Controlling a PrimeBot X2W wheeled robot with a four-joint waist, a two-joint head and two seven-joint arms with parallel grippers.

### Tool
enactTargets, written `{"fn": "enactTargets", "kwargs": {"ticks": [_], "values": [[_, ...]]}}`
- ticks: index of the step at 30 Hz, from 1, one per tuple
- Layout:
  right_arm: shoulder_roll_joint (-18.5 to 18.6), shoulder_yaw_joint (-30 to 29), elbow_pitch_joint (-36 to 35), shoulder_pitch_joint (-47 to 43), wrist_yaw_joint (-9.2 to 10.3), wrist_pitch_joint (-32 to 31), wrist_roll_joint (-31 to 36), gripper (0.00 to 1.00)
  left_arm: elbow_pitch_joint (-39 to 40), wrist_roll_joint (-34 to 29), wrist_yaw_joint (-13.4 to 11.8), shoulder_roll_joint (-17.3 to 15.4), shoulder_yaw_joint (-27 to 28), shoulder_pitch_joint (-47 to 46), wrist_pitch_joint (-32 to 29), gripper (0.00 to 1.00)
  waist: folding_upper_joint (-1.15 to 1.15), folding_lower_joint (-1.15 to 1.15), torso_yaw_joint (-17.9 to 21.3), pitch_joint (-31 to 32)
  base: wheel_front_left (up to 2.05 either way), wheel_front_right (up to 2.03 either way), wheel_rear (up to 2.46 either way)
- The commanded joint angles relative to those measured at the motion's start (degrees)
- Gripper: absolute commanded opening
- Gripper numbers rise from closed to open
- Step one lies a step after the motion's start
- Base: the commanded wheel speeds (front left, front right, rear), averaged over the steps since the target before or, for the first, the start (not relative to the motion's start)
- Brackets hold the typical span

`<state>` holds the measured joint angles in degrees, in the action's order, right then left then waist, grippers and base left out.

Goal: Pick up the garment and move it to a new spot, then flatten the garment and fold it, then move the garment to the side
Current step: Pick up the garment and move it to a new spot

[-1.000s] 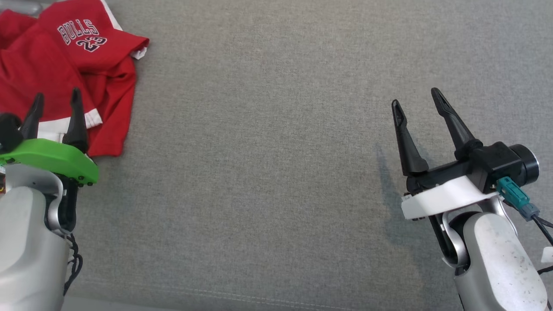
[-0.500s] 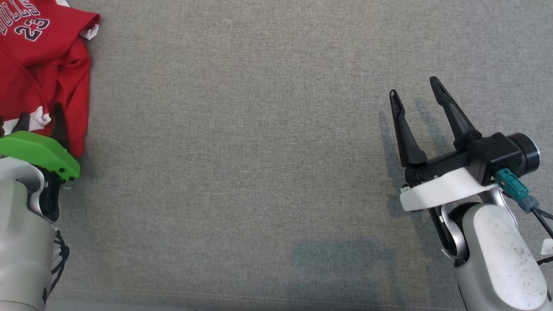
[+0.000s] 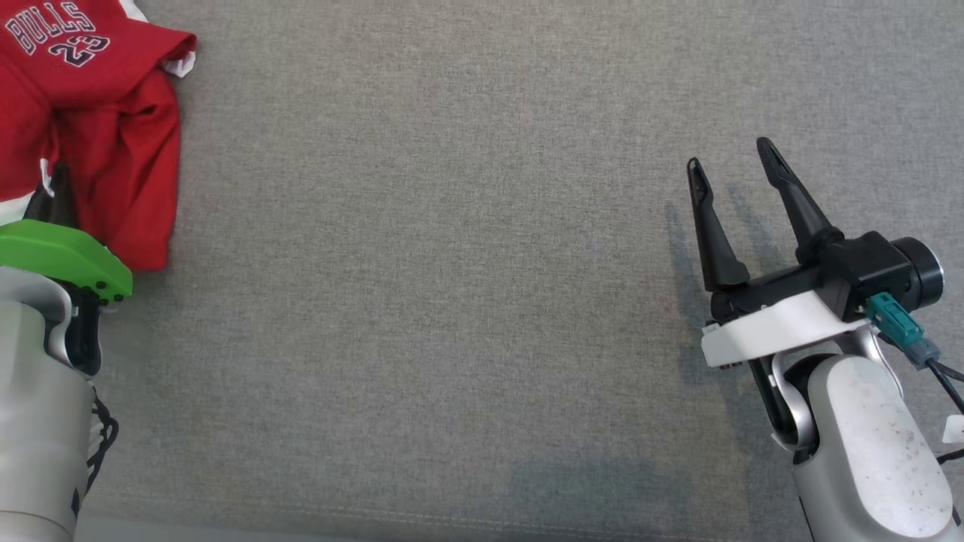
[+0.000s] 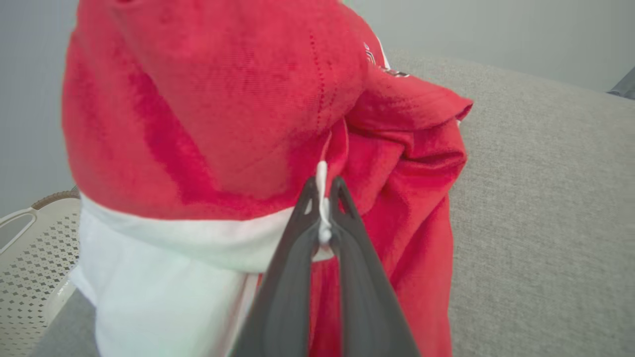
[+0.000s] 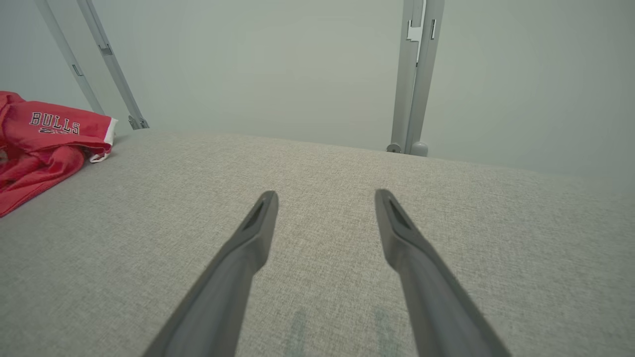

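Pinched hard together, the fingers of my left gripper (image 4: 325, 187) hold only a thin fold of white trim on the garment (image 4: 223, 99). Just that sliver sits between the tips. The red garment bunches up from that one spot. In the head view it fills the upper left corner, with its lower part lying on the grey fabric surface (image 3: 467, 286).

My worry is the bite. It is shallow and on an edge, so if I carry or drag the garment toward the middle, its weight or the rub of cloth on cloth could pull the trim out. The garment is also crumpled over itself, so it may land in a heap and be harder to flatten.

At the lower left of the left wrist view is a white perforated basket (image 4: 30, 248), just beside the surface's edge. A slip there could drop the garment off the side.

My right gripper (image 3: 727, 154) hovers at the right of the head view with its fingers spread and nothing between them, well apart from the garment. It is too far away to catch anything. Metal posts (image 5: 414, 74) stand at the far edge in the right wrist view, out of my path. Between the garment and the middle of the frame I see only bare grey cloth.
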<state>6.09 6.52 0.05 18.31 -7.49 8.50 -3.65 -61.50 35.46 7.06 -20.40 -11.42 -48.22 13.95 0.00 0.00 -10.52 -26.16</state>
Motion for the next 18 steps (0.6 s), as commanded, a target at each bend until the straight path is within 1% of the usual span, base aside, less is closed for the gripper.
{"fn": "enactTargets", "kwargs": {"ticks": [1,5,8,9,14,18], "values": [[0.02,-0.2,0.25,-0.24,0.0,0.41,-0.11,1.0,0.52,-0.34,0.12,-0.49,0.08,-0.35,0.52,0.0,0.0,0.0,-0.5,1.1,0.0,0.0,0.0],[-0.44,-0.86,0.97,-1.05,0.0,0.93,-0.34,1.0,4.18,-1.21,-0.13,-1.15,0.71,1.48,1.21,0.0,0.0,0.0,-0.97,3.6,0.0,0.0,0.0],[-0.76,-1.59,1.5,-1.83,0.01,1.6,-0.54,1.0,10.05,-2.42,-1.42,-1.89,2.0,3.52,1.24,0.0,0.0,0.0,-1.19,5.89,0.0,0.0,0.0],[-0.92,-2.27,1.76,-2.18,0.0,2.02,-0.59,1.0,15.17,-3.5,-2.7,-2.08,2.95,5.76,1.26,0.0,0.0,0.0,-1.25,7.57,0.0,0.0,0.0],[-1.58,-4.01,2.35,-3.81,0.0,2.96,-0.93,1.0,29.9,-6.24,-6.41,-2.5,4.2,13.25,1.27,0.0,0.0,0.0,-0.98,12.16,0.0,0.0,0.0],[-2.1,-5.13,2.62,-5.35,0.01,3.62,-1.06,1.0,42.98,-8.12,-10.56,-3.01,4.12,20.57,0.2,0.0,0.0,0.0,-0.32,15.45,0.0,0.0,0.0]]}}
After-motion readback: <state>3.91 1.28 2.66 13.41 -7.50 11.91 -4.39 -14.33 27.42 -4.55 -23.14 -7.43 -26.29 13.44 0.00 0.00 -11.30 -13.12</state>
